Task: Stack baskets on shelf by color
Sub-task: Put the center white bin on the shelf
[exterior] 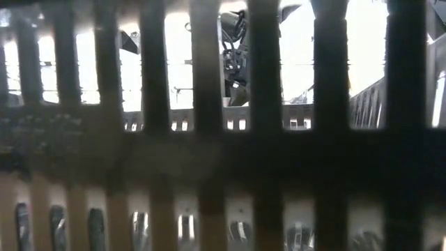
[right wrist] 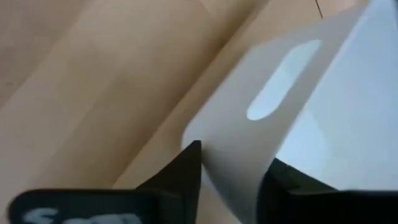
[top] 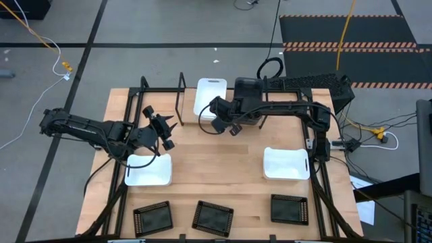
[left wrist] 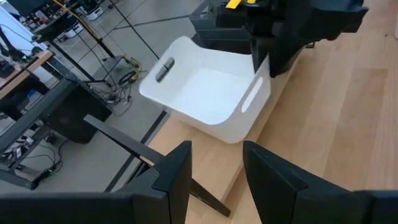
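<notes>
My right gripper [top: 217, 124] was out at the far middle of the table, and its fingers [right wrist: 180, 171] were opening around the near wall of a white basket [top: 210, 96], one finger inside and one outside, just below the handle slot! That basket sat on the shelf [top: 162, 94] at the table's far edge, right of a black upright loop divider [top: 181, 98]. My left gripper [top: 164, 128] hung over the left side of the table, just beyond a second white basket [top: 148, 170], and its fingers [left wrist: 177, 177] stood apart with nothing between them. From the left wrist I could see the far basket [left wrist: 208, 93] and the other arm's dark gripper reaching down onto its rim. A third white basket [top: 286, 164] lay on the right of the table. Along the near edge three black trays [top: 214, 216] sat in a row, well apart from each other. The low view was barred by a dark grid close to the lens.
</notes>
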Robot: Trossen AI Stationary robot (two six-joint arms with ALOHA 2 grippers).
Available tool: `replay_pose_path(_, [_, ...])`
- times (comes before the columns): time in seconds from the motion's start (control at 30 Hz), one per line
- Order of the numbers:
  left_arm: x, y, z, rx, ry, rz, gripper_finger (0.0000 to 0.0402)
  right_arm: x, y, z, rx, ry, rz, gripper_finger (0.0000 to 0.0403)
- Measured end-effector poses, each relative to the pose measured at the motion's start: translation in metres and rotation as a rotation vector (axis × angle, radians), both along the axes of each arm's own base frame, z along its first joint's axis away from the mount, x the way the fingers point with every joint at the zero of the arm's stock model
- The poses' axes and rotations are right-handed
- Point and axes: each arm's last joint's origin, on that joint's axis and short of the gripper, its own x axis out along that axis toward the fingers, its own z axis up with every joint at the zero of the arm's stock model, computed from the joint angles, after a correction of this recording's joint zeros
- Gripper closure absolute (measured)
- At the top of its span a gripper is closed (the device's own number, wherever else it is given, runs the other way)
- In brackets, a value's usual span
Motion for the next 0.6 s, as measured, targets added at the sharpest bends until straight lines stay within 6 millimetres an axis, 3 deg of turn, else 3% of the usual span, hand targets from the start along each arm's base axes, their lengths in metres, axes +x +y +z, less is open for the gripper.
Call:
replay_pose_path(0.27, [0.0,0.0,0.0,0.0,0.001,0.0,0.0254,-0.004,0.008,0.007,-0.089,0.005,-0.126,0.0258])
replay_pose_path(0.43, [-0.001,0.0,-0.001,-0.001,0.016,0.003,0.0254,-0.012,0.024,0.032,-0.056,-0.084,-0.162,0.0257])
replay_pose_path(0.6, [-0.001,0.0,-0.002,-0.001,0.018,0.004,0.0254,-0.028,0.031,0.067,0.035,-0.258,-0.311,0.0257])
